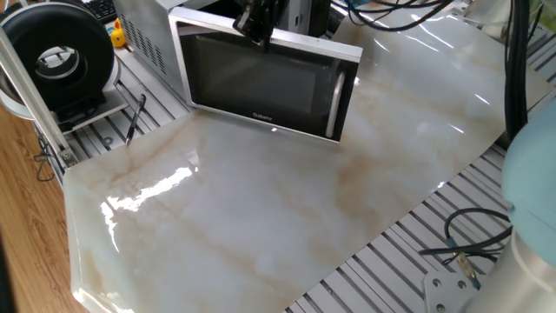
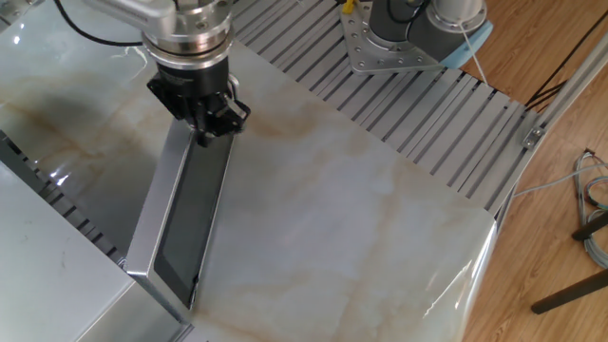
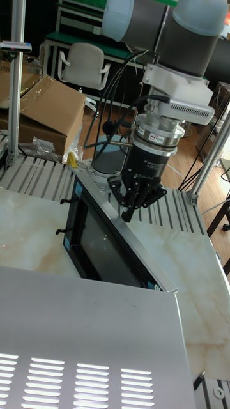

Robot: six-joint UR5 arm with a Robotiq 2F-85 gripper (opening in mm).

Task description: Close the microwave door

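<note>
**Marble tabletop, door ajar**

Marble-patterned sheet [image 1: 261,217] covers the table. Pointing down, the gripper [image 3: 130,211] has its fingertips drawn together against the top edge of the microwave door [image 1: 261,87]; whether they pinch the edge or merely press on it is hard to tell. That door stands partly open, swung out from the microwave [image 3: 83,339], hinged at the casing's front. A round black device [image 1: 56,56] sits beside the oven.

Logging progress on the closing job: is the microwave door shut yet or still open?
Still open. The microwave door swings out from the microwave, with the gripper at its top edge.
</note>
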